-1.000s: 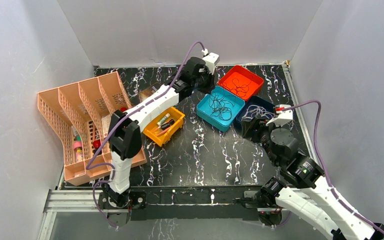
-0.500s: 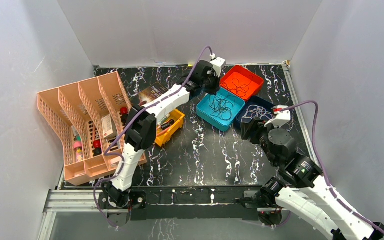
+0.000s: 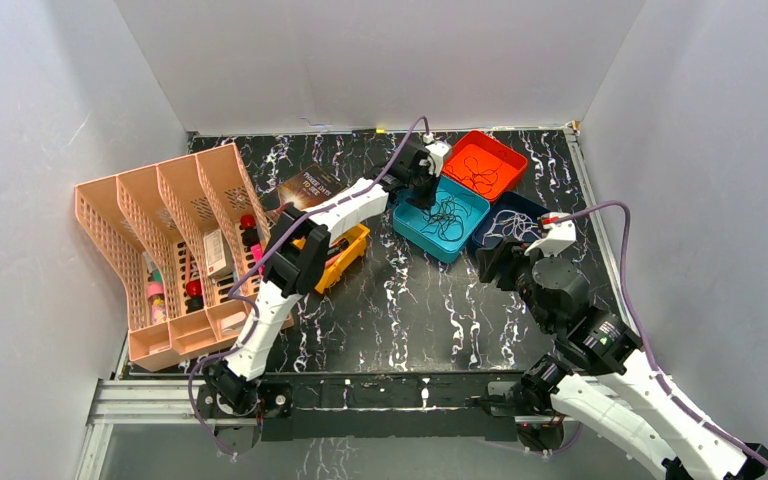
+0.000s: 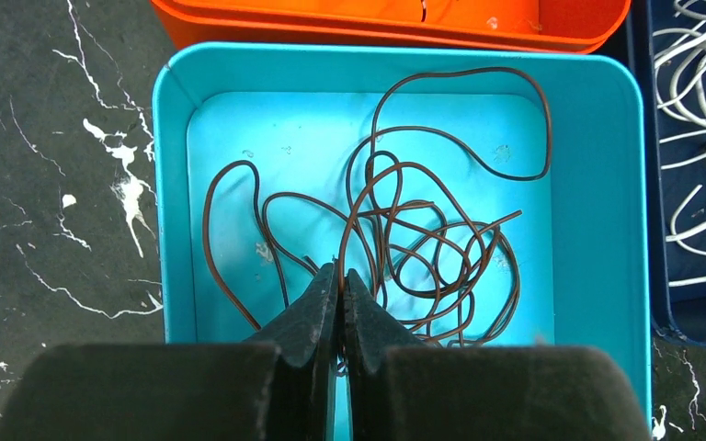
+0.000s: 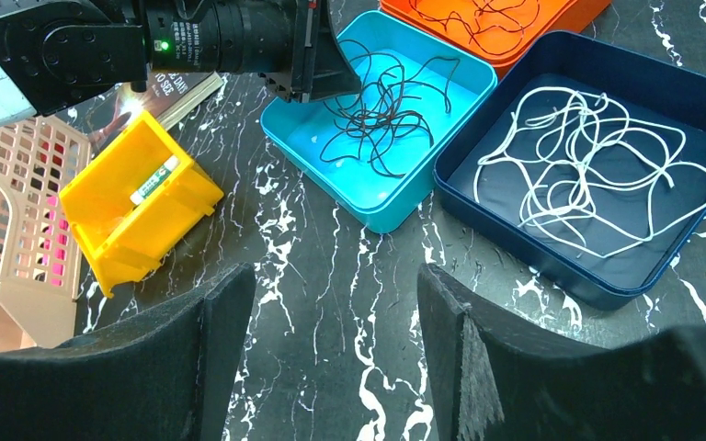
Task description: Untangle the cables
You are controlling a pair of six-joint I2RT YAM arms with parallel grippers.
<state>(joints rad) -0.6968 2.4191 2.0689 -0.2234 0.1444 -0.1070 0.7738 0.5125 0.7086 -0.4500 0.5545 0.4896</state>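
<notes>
White walls (image 3: 360,60), black marbled counter (image 3: 400,300). Three trays sit at the far right, touching one another. The teal tray (image 4: 170,184) holds the dark cables (image 4: 395,239) in one loose knot. The navy tray (image 5: 460,184) just beside it holds the pale cables (image 5: 588,175). The orange tray (image 3: 495,160) behind them holds another dark tangle (image 3: 475,172). What changed: over the last second the left pincer (image 4: 338,280) came almost straight down over the teal tray. Its jaws are still pressed together, with the tips at the near edge of the dark knot. Strands run right past the tips, and one looks pinched. The right pincer (image 5: 331,303) barely shifted. Its jaws are apart with nothing between them, and it hangs over bare counter near the navy tray. My read is that the left side has just lowered a dark strand it was already holding and is about to let go. The knot looks as tangled as it did a second ago, so no untangling has been done. If the strand stays caught, the whole clump may lift with it.
</notes>
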